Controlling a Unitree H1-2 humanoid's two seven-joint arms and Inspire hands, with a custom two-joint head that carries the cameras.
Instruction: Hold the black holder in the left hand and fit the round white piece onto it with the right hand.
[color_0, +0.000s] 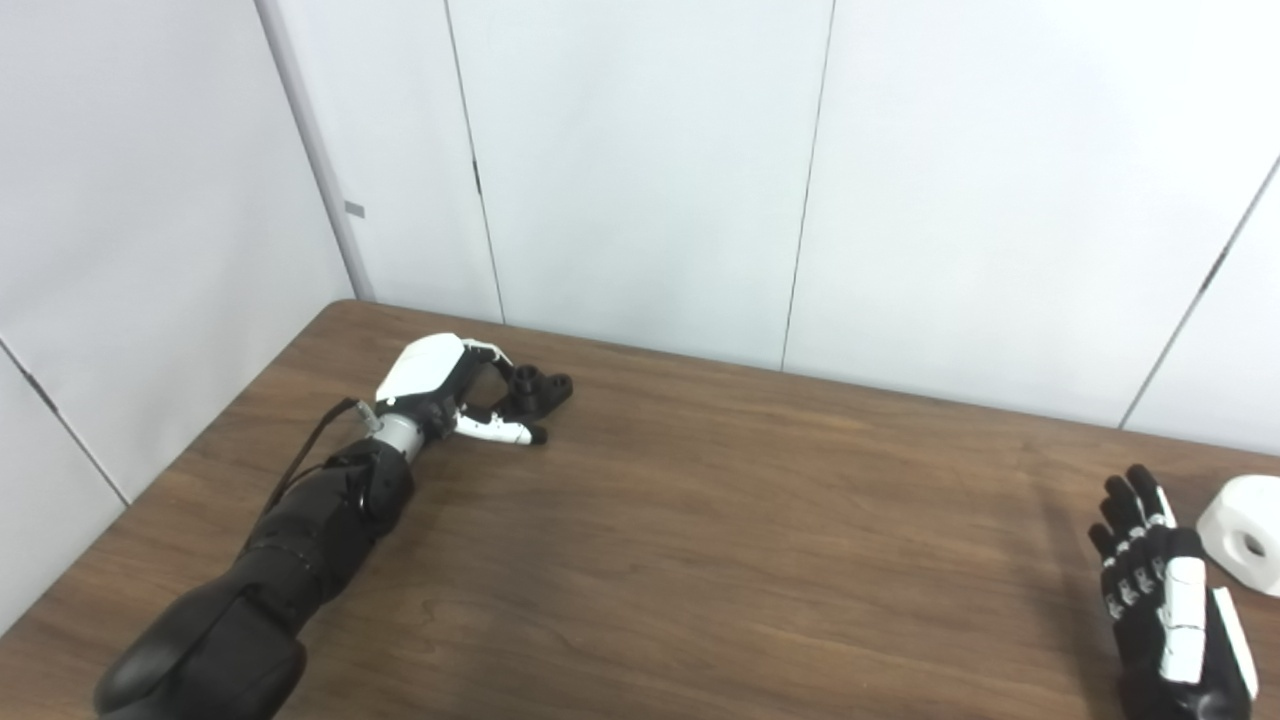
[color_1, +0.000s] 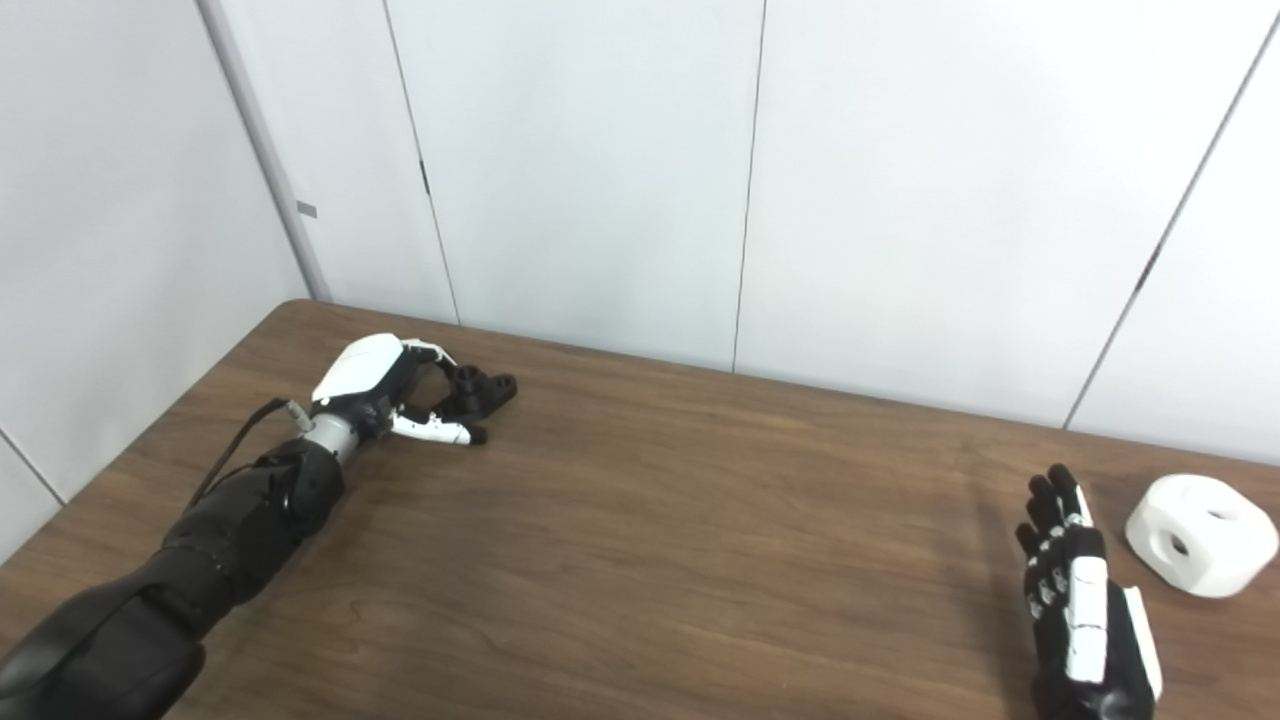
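Note:
The black holder (color_0: 541, 388) lies on the brown table (color_0: 700, 520) at the far left. My left hand (color_0: 445, 385) reaches it with fingers curved over its near side and thumb stretched along the table below it; the fingers are apart and the hand is not closed on it. The round white piece (color_1: 1200, 535), with a hole in its side, rests on the table at the right edge. My right hand (color_1: 1075, 595) is just left of the white piece, fingers straight and pointing away from me, open, a small gap between them.
White wall panels (color_0: 640, 170) stand right behind the table's far edge and along its left side. The holder lies close to the back left corner. The white piece is partly cut off by the picture's edge in the left eye view.

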